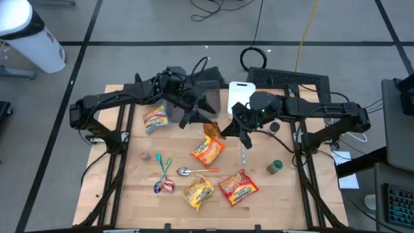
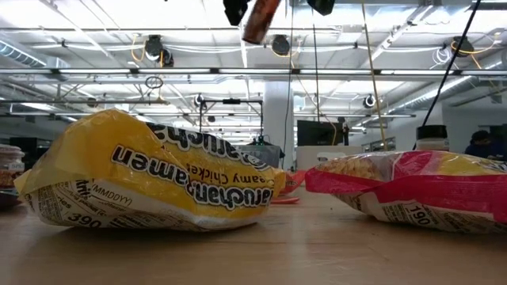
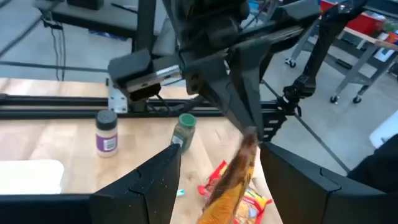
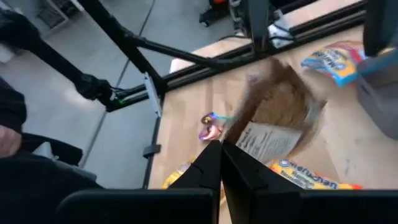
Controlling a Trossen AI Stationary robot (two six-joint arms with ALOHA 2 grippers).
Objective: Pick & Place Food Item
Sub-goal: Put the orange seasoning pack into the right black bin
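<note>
A brown-and-orange food packet (image 1: 211, 131) hangs above the middle of the table, and my right gripper (image 1: 228, 129) is shut on it. In the right wrist view the packet (image 4: 277, 106) shows a white label. In the low view it (image 2: 260, 20) hangs at the top edge. My left gripper (image 1: 202, 116) is open just to its left. In the left wrist view its fingers (image 3: 155, 186) stand on either side of the packet (image 3: 233, 180) without touching it. My right gripper pinches the packet's upper end (image 3: 249, 138) between its two shut fingers, slanting down from the table's right side. The packet hangs below the fingers, tilted, clear of the table.
Ramen packs lie at the left (image 1: 155, 118), in the middle (image 1: 207, 150) and near the front edge (image 1: 197, 192), (image 1: 238, 186). Three spoons (image 1: 194, 171), a green-lidded jar (image 1: 275, 167) and a white cutting board (image 1: 240, 96) are also on the table.
</note>
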